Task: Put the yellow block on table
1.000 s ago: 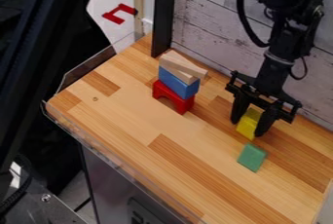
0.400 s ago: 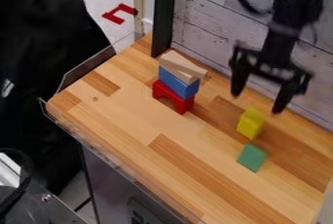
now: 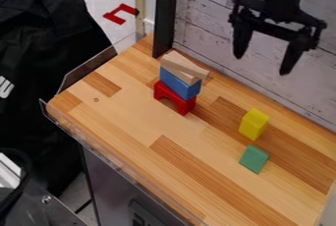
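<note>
The black gripper (image 3: 263, 65) hangs at the upper right, well above the wooden table (image 3: 125, 117). Its two fingers are spread wide and hold nothing. Below it, the yellow block (image 3: 254, 124) stands upright on the table's right part, apart from the fingers.
A green block (image 3: 254, 158) lies just in front of the yellow one. Left of them is a stack: a red arch (image 3: 175, 98), a blue block (image 3: 179, 83) on it, and wooden pieces (image 3: 184, 66) on top. A plank wall (image 3: 216, 28) runs behind; a clear rim (image 3: 98, 144) lines the front edge.
The fingers, earlier around the yellow block, have opened and risen well above it. The block stays on the table in about the same place.
</note>
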Available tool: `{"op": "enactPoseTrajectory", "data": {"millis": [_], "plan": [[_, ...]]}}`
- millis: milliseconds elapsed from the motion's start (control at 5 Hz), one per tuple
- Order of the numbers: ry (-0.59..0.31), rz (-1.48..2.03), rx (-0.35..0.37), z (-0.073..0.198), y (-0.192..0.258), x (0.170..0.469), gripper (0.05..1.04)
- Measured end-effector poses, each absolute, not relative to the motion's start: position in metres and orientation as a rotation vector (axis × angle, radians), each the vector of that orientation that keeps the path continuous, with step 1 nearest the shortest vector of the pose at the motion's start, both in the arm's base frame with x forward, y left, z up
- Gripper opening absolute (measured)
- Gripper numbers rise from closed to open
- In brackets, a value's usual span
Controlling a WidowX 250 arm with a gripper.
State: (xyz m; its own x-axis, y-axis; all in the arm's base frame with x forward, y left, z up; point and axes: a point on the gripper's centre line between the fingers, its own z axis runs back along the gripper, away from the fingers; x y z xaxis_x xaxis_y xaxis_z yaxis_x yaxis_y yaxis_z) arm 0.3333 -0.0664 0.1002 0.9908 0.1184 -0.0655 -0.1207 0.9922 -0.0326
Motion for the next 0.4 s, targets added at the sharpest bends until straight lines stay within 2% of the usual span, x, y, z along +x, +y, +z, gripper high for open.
{"op": "enactPoseTrajectory", "data": {"millis": [400], "plan": [[0.107,0.148,-0.054,0.0952,-0.0447,0.3282,1.000]]}}
